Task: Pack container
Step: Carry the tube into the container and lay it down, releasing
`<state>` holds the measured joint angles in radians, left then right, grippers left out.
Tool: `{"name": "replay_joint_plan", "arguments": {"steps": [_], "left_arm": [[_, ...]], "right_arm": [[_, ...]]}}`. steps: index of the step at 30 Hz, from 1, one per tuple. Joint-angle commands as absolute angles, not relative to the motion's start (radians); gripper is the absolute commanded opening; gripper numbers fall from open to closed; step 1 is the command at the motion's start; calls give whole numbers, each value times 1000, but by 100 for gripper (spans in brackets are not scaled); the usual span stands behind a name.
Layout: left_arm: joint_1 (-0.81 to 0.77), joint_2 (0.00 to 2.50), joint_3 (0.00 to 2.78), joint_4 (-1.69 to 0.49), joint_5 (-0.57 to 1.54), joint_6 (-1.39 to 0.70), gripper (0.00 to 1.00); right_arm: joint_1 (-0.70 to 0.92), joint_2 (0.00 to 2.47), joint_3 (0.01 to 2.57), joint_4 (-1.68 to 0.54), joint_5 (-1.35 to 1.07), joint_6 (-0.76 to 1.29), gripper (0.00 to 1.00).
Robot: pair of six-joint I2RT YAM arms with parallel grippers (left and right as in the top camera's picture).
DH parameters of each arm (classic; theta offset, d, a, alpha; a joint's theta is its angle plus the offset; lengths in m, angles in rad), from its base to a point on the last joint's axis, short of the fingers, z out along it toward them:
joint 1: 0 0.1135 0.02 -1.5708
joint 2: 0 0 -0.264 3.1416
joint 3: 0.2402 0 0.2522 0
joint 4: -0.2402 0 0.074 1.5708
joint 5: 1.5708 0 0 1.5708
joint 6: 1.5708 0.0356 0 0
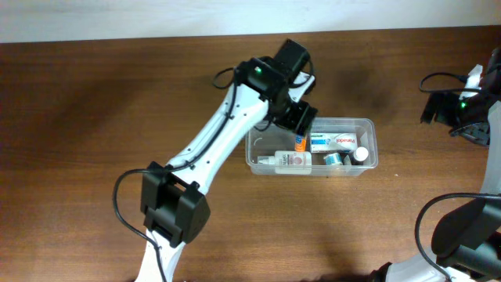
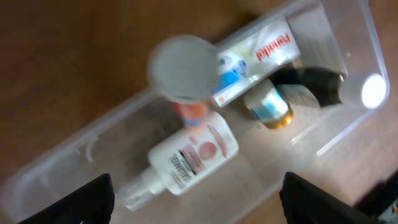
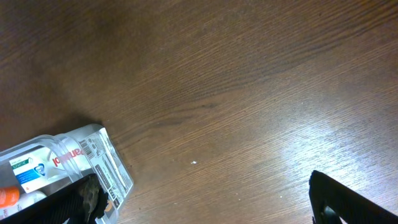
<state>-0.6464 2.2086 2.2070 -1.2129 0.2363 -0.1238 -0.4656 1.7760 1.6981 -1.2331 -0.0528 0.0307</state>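
Note:
The clear plastic container lies at the table's middle right. In it are a white pump bottle, an orange tube with a white cap, a Panadol box, a small blue-labelled jar and a dark bottle with a white cap. My left gripper hovers over the container's left end, open and empty. In the left wrist view the open fingers frame the pump bottle, with the tube's cap above it. My right gripper is open over bare table.
The container's right end shows at the lower left of the right wrist view, with the Panadol box inside. Black cables loop near the left arm's base. The wooden table stretches left of the container.

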Motion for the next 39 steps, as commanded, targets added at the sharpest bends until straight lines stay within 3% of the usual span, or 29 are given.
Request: {"name": "replay_joint_plan", "arguments": {"steps": [1,28,32,38,39], "left_arm": [[-616,2218,2225,-1160,251,-67,85],[-654,2341,2225,-999,247,-25,85],[-654,2341,2225,-1001,233,-25,71],[-652,2341,2225,-1016,186,-25,38],[-651,2341,2225,-1016,186,-25,38]], "right_arm": [[-472,1776,1694,-1234,-55,42,98],[-472,1776,1694,-1234,-55,42,98],[-472,1776,1694,-1234,-55,42,98],[-472,1776,1694,-1234,-55,42,98],[-472,1776,1694,-1234,-55,42,98]]}}
